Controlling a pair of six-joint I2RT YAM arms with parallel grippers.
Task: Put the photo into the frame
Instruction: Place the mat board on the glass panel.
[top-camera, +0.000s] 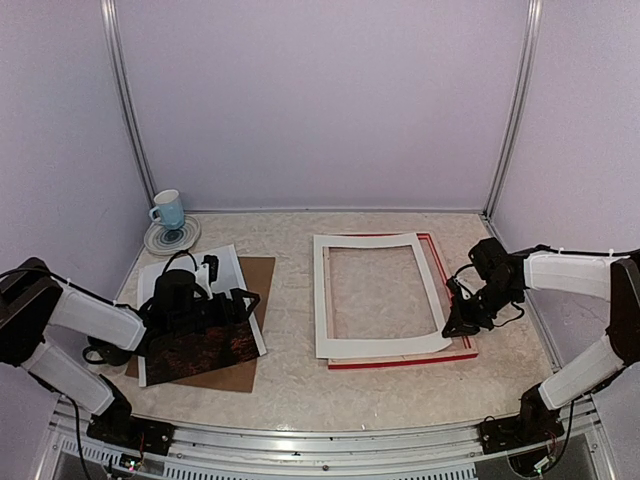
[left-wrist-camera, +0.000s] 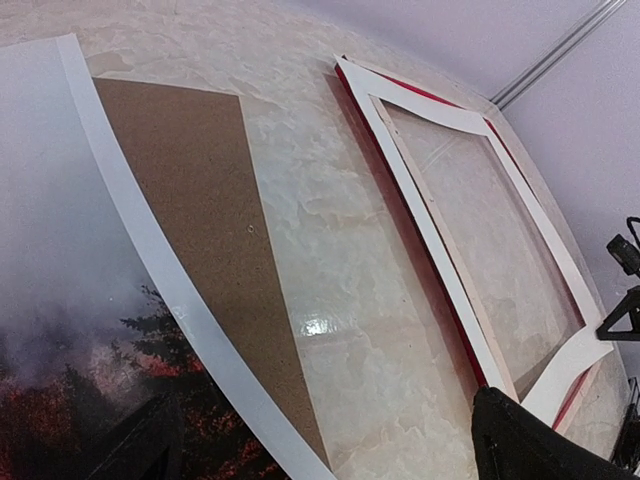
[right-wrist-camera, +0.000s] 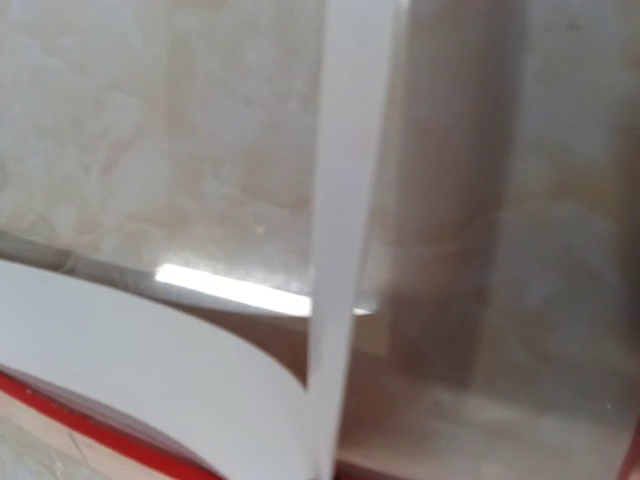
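The photo (top-camera: 200, 345) lies face up at the near left on a brown backing board (top-camera: 262, 275), grey mist above a dark red landscape (left-wrist-camera: 80, 300). My left gripper (top-camera: 235, 305) hovers open over the photo's right edge; two dark fingertips show low in the left wrist view. The red frame (top-camera: 400, 362) lies flat at centre right, its red bar (left-wrist-camera: 420, 250) beside bare table. A white window mat (top-camera: 322, 300) rests on it. My right gripper (top-camera: 462, 320) is shut on the mat's near right corner, which curls upward (left-wrist-camera: 585, 350). In the right wrist view the mat (right-wrist-camera: 345, 200) fills the middle above the frame's red edge (right-wrist-camera: 60, 415).
A blue cup (top-camera: 168, 210) stands on a saucer (top-camera: 172, 237) at the back left corner. The backing board (left-wrist-camera: 190, 190) sticks out from under the photo toward the frame. Walls enclose the table on three sides.
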